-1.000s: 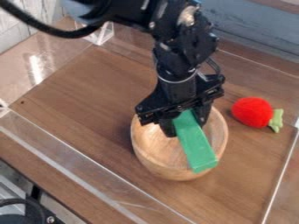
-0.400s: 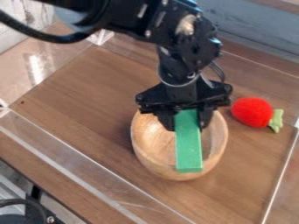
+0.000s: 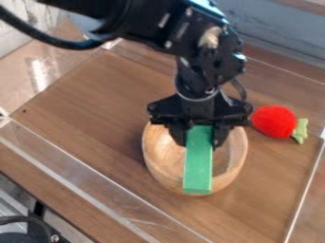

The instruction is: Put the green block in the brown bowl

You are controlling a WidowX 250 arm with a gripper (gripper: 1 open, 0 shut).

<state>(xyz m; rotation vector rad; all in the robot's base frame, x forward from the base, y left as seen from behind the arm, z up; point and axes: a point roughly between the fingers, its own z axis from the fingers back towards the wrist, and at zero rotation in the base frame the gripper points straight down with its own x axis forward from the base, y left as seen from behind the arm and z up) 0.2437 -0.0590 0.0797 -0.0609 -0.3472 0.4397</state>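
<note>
"One change, partner: our green block (image 3: 199, 163) has swung round from its slant to nearly upright in view."

"So we hold it clamped in our jaws (image 3: 200, 129), over the brown bowl (image 3: 160, 158); we should release."

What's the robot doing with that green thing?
The robot's gripper is closed on one end of the green block and is holding it over the brown bowl. The block hasn't been let go yet. Beside the bowl, a red strawberry-like toy with green leaves sits on the table.
</note>
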